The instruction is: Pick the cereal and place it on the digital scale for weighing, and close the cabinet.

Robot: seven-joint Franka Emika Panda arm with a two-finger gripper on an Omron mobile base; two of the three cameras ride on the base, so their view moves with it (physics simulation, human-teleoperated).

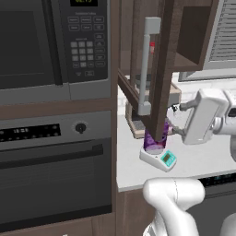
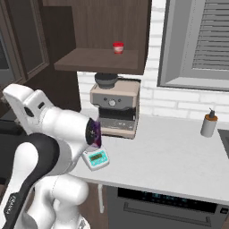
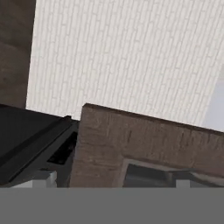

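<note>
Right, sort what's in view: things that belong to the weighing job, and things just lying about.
Job:
- cereal, standing on the scale
- digital scale
- cabinet, door open
- gripper, open

Lying about:
- coffee machine
- red-capped jar
- soap dispenser
- microwave
- oven

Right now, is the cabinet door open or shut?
Open: the cabinet door swings out over the counter, and the shelf with its red-capped jar is exposed.
</note>
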